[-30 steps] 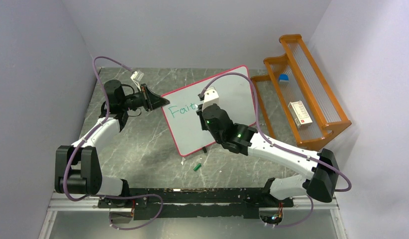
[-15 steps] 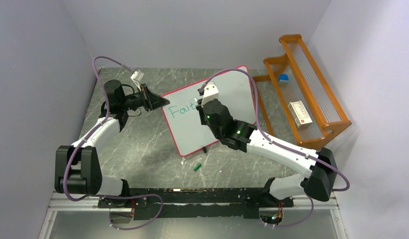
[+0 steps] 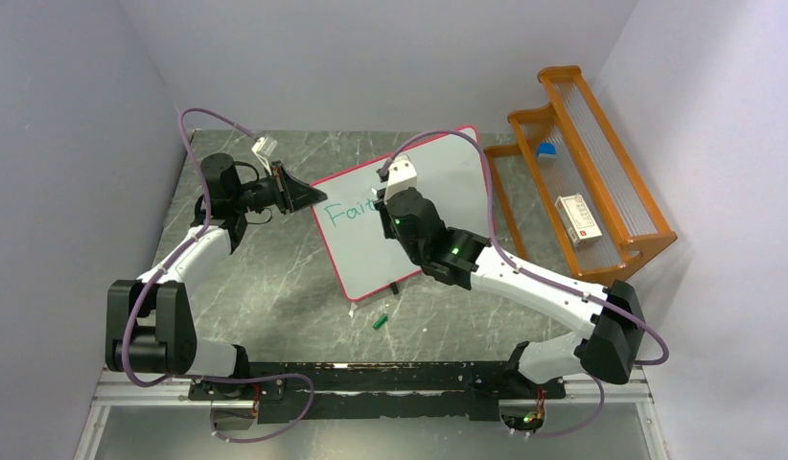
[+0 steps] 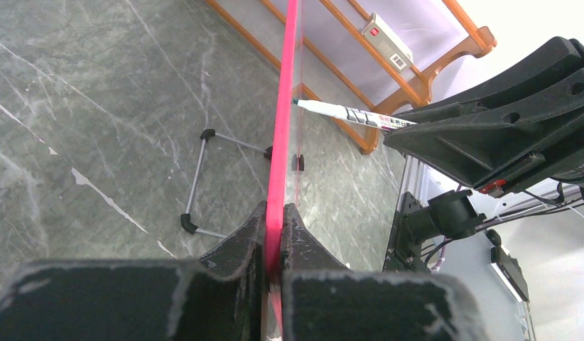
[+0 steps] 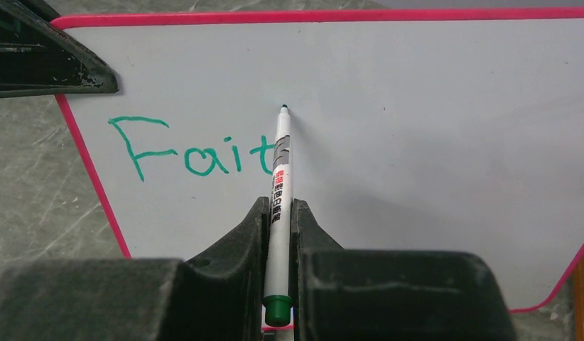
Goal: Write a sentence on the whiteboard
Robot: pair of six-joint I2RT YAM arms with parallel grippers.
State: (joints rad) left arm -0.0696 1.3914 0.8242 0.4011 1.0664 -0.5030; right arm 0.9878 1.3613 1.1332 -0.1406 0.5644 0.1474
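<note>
The table [image 3: 275, 278] is a dark marbled surface under both arms. The whiteboard [image 3: 355, 251] is stood on it on edge, on a thin wire stand with black feet, between the two grippers. Its pink frame is pinched at the left edge by the left gripper [image 3: 304, 195], whose fingers are closed tight on the frame, and the board stretches straight ahead of this gripper. An orange rack [image 3: 561, 75] is placed well apart from the right gripper [image 5: 278, 213], on its right side; a white box [image 3: 578, 218] and a small blue thing [image 3: 546, 149] are kept on its shelves. The right gripper is turned to the white face of the board, and its fingers are closed narrow on a marker [image 5: 280, 170]. The marker sticks out ahead of the fingers, and its tip seems to touch the board. The sentence [image 5: 197, 160] is only begun: "Fait" is written in green, just left of the marker. A small green piece [image 3: 380, 320] is lying on the table below the right gripper, near the lower corner of the board.
</note>
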